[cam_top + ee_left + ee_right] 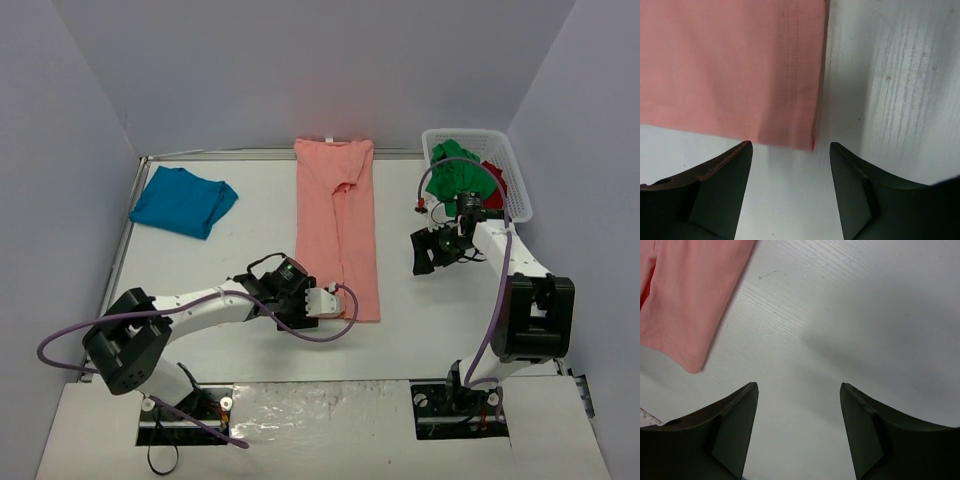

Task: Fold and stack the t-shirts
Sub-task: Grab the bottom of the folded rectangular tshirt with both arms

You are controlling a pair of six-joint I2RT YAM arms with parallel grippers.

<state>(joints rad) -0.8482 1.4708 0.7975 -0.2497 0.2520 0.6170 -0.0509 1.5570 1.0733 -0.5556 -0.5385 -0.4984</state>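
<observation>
The white table (420, 320) carries a salmon-pink t-shirt (338, 225), its hem just ahead of the left fingers (720, 190); a teal t-shirt (183, 202) and a basket (517, 180) lie farther off.

Mostly hidden — the red t-shirt (495, 177), under the green t-shirt (455, 180).

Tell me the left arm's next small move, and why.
Probably ease the left gripper forward and down, then close on the pink shirt at its near corner. That corner lies just ahead of the open fingers, ungripped, and the shirt is a long strip that looks to need folding end to end.
</observation>
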